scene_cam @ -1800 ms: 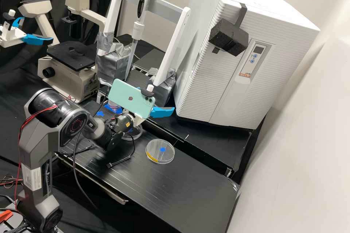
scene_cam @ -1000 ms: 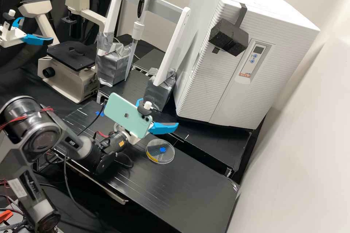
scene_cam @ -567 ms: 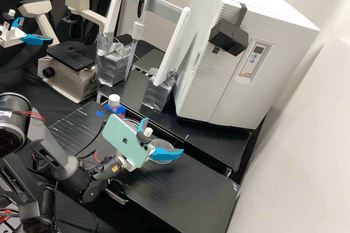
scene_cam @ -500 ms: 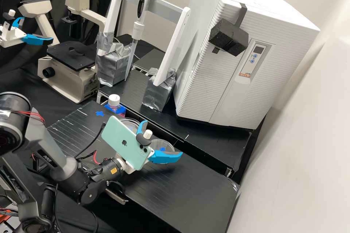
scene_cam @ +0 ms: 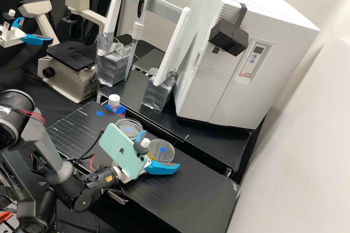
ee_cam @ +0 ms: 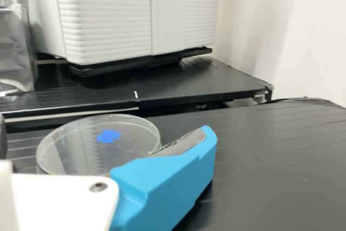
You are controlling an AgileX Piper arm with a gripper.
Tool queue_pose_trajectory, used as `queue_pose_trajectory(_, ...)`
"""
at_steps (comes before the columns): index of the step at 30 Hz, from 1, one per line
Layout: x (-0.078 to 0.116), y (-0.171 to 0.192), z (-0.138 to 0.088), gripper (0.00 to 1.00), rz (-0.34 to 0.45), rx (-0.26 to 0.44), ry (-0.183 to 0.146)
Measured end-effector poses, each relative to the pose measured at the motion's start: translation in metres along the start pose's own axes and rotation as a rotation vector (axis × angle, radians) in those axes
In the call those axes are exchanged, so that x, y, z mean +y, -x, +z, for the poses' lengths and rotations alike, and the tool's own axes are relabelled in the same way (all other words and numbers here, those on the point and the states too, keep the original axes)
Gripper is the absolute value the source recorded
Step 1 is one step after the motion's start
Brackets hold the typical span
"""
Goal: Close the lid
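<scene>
The near clear round dish (scene_cam: 166,146) lies flat on the black bench (scene_cam: 197,189), just beyond my claw (scene_cam: 161,149), whose fingers stand wide apart with nothing between them. I can't tell which round piece is the lid, or whether it's seated on a dish. With nothing gripped, I'd judge the closing as not yet done: picking up, placing and letting go look left. I count two clear round pieces, the far one (scene_cam: 128,127) near one white-capped bottle (scene_cam: 114,101), plus three blue marks (scene_cam: 99,113) and one phone (scene_cam: 124,151).
</scene>
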Motion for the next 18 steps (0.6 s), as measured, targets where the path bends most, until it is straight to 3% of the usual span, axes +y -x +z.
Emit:
queue_pose_trajectory(10,-0.0023,0.002,0.0009,1.0,-0.017,-0.003,-0.007)
queue_pose_trajectory(18,-0.0073,-0.0015,-0.0004,1.0,-0.046,0.013,0.051)
